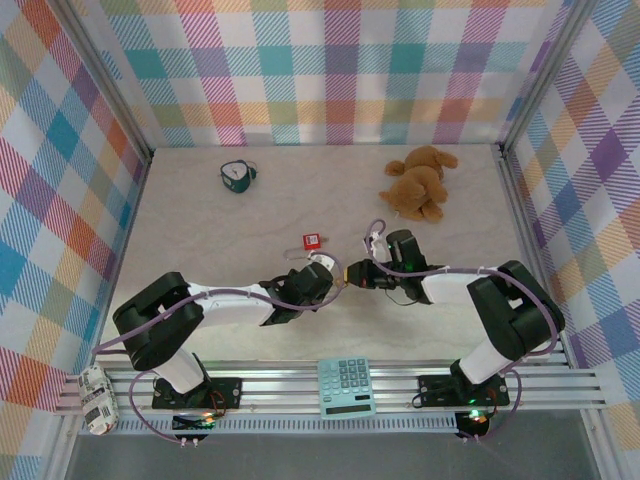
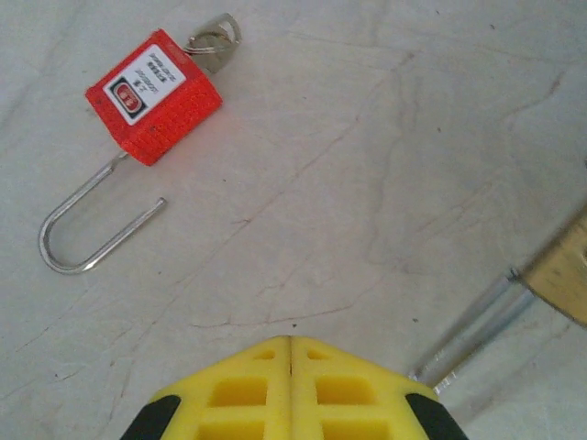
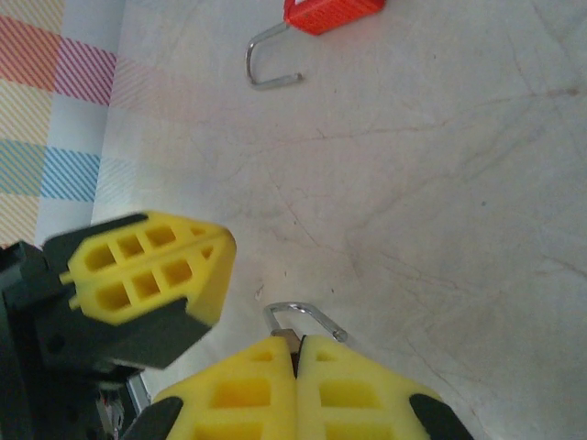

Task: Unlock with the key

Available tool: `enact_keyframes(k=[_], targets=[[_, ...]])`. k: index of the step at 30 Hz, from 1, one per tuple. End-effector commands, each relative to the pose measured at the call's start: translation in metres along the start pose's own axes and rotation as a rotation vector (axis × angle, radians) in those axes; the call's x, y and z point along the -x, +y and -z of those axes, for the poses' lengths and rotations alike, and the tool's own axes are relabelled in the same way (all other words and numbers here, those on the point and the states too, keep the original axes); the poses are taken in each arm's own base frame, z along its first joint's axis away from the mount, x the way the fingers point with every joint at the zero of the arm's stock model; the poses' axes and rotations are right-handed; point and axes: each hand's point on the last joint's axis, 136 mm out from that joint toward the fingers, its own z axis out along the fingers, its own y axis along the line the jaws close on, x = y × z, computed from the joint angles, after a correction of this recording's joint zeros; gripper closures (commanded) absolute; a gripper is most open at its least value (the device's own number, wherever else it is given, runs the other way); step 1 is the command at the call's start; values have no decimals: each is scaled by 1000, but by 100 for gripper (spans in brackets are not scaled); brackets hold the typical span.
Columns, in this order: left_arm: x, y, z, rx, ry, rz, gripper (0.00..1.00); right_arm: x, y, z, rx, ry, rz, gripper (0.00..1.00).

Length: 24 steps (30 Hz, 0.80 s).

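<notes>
So the right tool [image 3: 298,345] was clamped on the small brass padlock [image 2: 561,270]. Its long silver shackle [image 2: 472,328] poked toward the left tool [image 2: 291,353], which was pinched fully shut with nothing I could see in it. The tiny dull-metal key [image 2: 217,38] sat at the red square padlock [image 2: 154,96], well apart on the pale marbled surface [image 2: 367,137]. My worry: that sliver lies flat, so a sloppy pinch could just skate it away.

Pastel plaid fabric walls [image 1: 330,70] close in three sides of a pale, marble-veined bench [image 1: 300,200]. Ribbed aluminium rails [image 1: 280,385] run along its near edge. The light is soft and even.
</notes>
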Motion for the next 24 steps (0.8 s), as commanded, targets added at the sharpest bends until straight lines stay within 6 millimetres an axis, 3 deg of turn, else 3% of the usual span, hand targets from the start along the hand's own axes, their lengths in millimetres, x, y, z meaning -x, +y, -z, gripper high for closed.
enact_keyframes(k=[1,11,18,20,24], targets=[[15,7,1,47,-69,52,100,-11,4,4,36,9,12,99],[21,6,-1,51,-91,62,99,-15,-7,2,-7,22,-32,95],[24,10,6,58,-88,56,63,-16,-32,1,-120,37,-91,66],[29,12,13,53,-99,60,53,-12,-34,5,-155,29,-86,62],[46,22,33,66,-127,79,23,3,-38,31,-318,-17,-62,50]])
